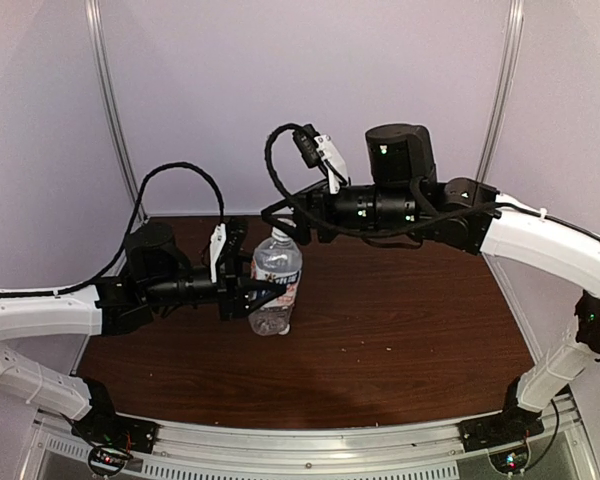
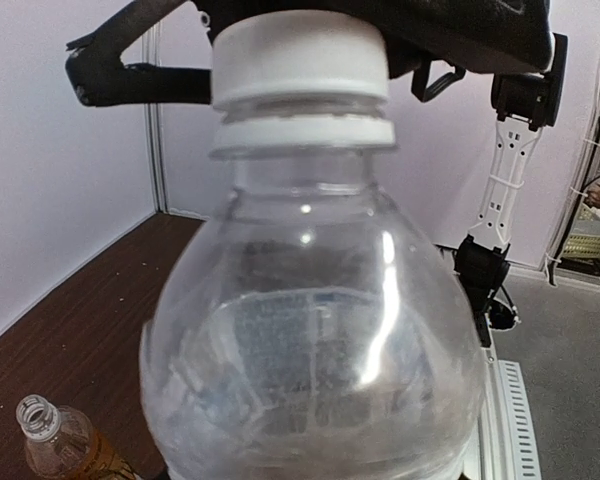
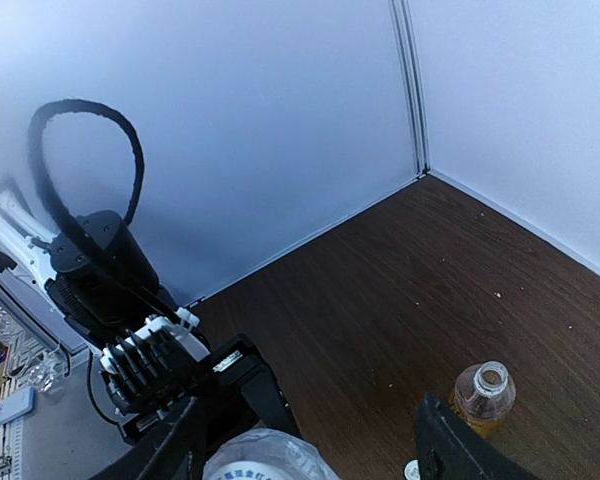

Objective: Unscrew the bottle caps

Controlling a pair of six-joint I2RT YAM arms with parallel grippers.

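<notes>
The clear bottle point(image 1: 276, 285) is held upright well above the dark table, and my left gripper point(image 1: 268, 292) is shut on its labelled body. The bottle fills the left wrist view, where its white cap point(image 2: 300, 55) sits on the neck. My right gripper point(image 3: 300, 465) hangs just above that cap point(image 3: 262, 468), open, with a finger point(image 3: 160, 450) well clear on either side. An amber bottle point(image 3: 485, 395) stands with its neck open, and a small white cap point(image 3: 410, 470) lies on the table beside it. This amber bottle point(image 2: 58, 440) also shows low on the left of the left wrist view.
Pale walls close the table point(image 1: 400, 320) at the back and on both sides. The right arm point(image 1: 540, 240) reaches across from the right, above the tabletop. A metal rail point(image 1: 310, 440) runs along the near edge between the two arm bases.
</notes>
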